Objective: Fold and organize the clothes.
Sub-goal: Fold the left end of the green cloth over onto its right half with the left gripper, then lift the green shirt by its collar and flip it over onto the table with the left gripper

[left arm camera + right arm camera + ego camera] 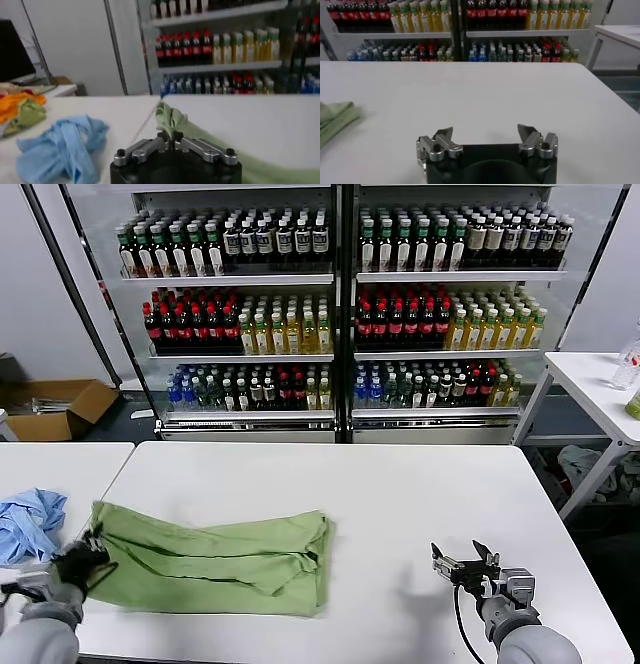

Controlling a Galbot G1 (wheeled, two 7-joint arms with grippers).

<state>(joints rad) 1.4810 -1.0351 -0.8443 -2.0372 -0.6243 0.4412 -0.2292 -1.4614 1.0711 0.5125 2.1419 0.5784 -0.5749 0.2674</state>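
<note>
The light green polo shirt (225, 559) lies folded into a long band on the white table (400, 494); its collar, buttons and chest print are hidden. My left gripper (88, 552) is shut on the shirt's left edge, and the left wrist view shows the cloth (172, 117) pinched between its fingertips (170, 136). My right gripper (465, 564) is open and empty above the table's front right, well apart from the shirt. The right wrist view shows its spread jaws (485, 132) and the shirt's end (335, 117) far off.
A light blue garment (30, 519) lies crumpled on the neighbouring table (60, 459) to the left, close to my left gripper. An orange and green pile (22, 110) lies beyond it. Drink shelves (340, 304) stand behind. A side table (595, 389) is at far right.
</note>
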